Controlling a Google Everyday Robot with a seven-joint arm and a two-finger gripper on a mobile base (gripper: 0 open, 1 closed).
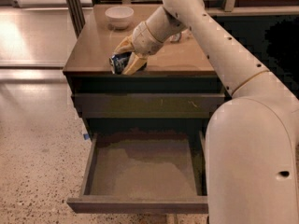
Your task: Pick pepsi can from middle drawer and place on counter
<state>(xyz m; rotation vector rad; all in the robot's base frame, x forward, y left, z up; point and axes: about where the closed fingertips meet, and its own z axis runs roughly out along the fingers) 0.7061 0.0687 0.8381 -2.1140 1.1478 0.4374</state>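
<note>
Now the gripper (127,63) is clamped around the pepsi can (119,62), its long axis tilted sideways, right at the front edge of the counter (93,48), above the open middle drawer (135,204). Whether the can touches the counter cannot be told.

Speckled beige floor (37,171), bright glare

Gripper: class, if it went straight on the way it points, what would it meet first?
Probably the counter near its front edge; the gripper, shut on the can, angles down over it. Height is unclear.
</note>
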